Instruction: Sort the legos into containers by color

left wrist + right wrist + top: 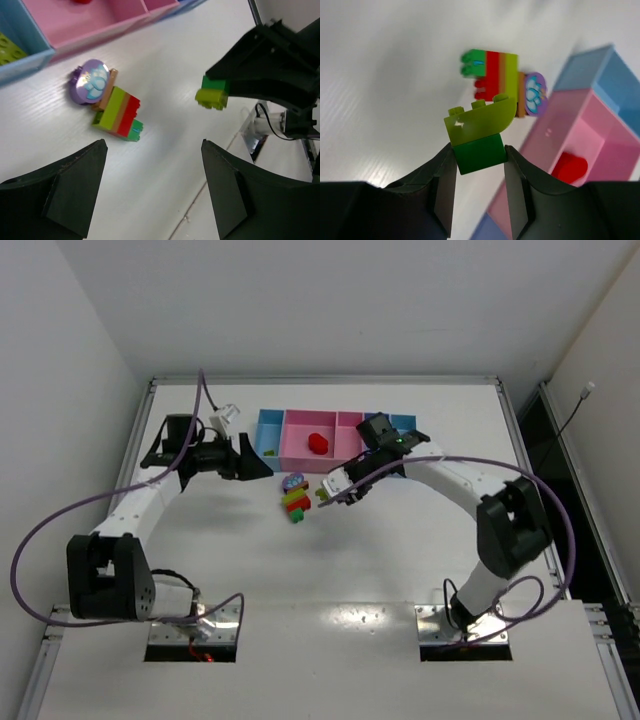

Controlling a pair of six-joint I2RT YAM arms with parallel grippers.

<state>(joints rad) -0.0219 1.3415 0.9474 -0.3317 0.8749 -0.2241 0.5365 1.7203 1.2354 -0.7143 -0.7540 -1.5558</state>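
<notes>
My right gripper [479,150] is shut on a green lego [481,134], a dark green brick with a lime curved brick on top. It hangs well above the table, right of a stuck-together cluster of legos [294,500] [118,113] in lime, red and green. A purple round piece [90,82] lies against that cluster. The containers [300,430] run along the far side. A red lego [319,443] lies in the pink bin [555,125] and a lime lego [8,50] in the left light blue bin. My left gripper [152,145] is open over bare table near the cluster.
The table's raised rim [325,380] runs behind the containers. The right arm [460,480] arches over the table's right half. In the left wrist view the right gripper's black body [275,70] sits close on the right, holding the green lego [212,93].
</notes>
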